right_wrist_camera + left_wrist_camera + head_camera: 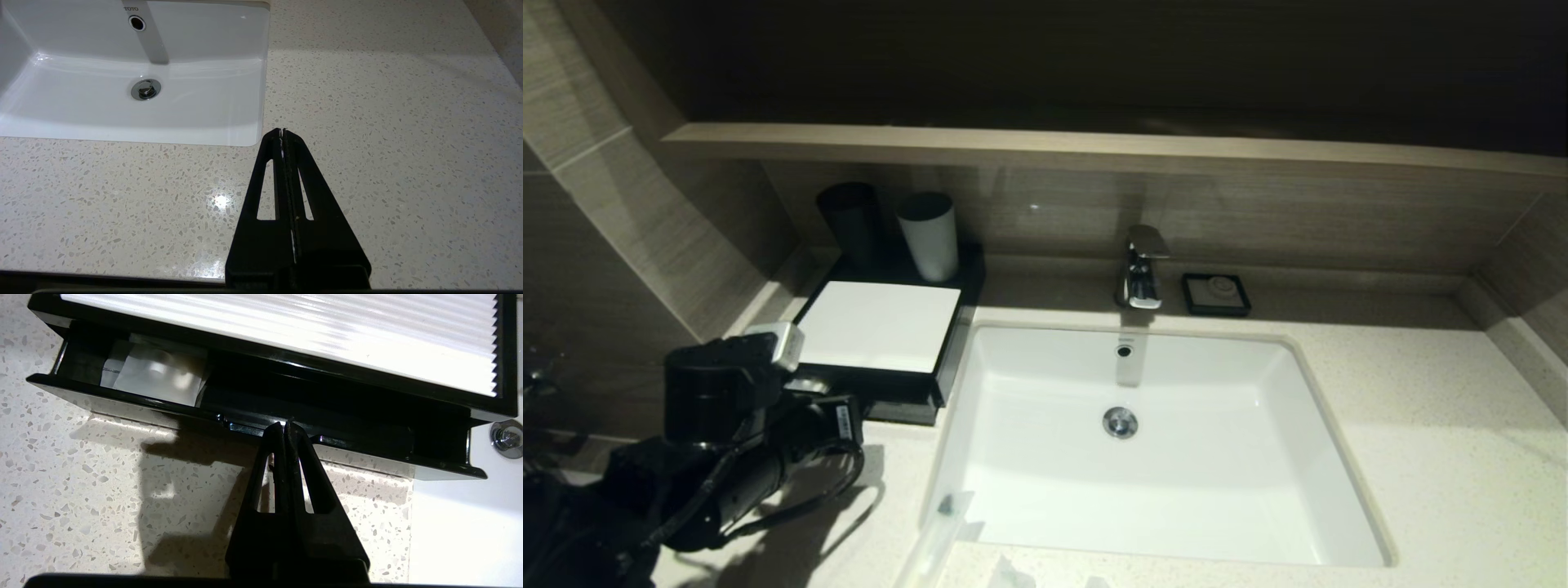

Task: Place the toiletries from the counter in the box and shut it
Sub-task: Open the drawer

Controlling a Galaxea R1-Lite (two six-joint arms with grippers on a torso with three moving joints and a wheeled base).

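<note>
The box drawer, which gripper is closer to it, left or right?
Left. The left gripper, shut, has its tips at the front edge of the open drawer of the box. The right gripper, shut, hangs over bare counter beside the sink.

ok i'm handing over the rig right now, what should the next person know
Left gripper: shut, tips at the front edge of the box drawer, which is partly open.
Right gripper: shut, empty, over the bare counter beside the sink.
Done: at least one white packet lies in the drawer.
Left: push the drawer fully shut; a few pale packets show at the counter's near edge, so check those.
</note>
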